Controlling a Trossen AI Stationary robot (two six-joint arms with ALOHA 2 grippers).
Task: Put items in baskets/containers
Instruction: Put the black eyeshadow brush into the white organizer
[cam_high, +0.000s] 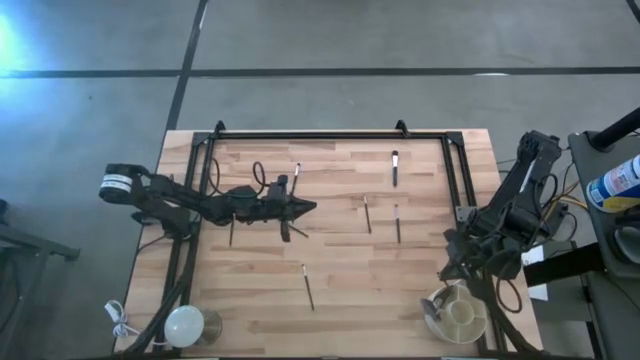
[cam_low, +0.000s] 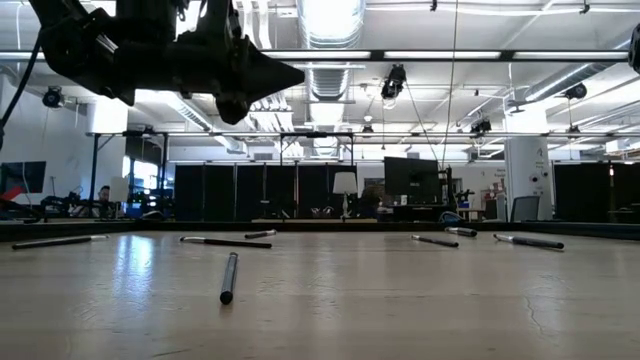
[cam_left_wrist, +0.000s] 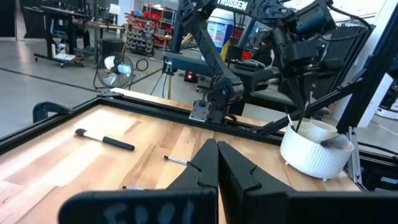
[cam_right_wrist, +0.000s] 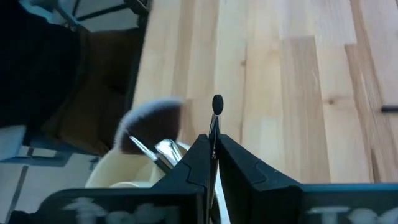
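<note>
Wood-plank table (cam_high: 330, 290) w/ black frame; brushes (cam_high: 308, 286) scattered (workshop behind). Left gripper (cam_high: 305, 208) closed, empty; right gripper (cam_right_wrist: 213, 146) clamps thin brush (cam_right_wrist: 217, 106) over tub (cam_high: 462, 315).

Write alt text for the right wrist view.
The right gripper pinches a thin makeup brush upright between its dark fingers, just above the cream tub. A fluffy brush already stands in the tub, with the wooden table beyond.
</note>
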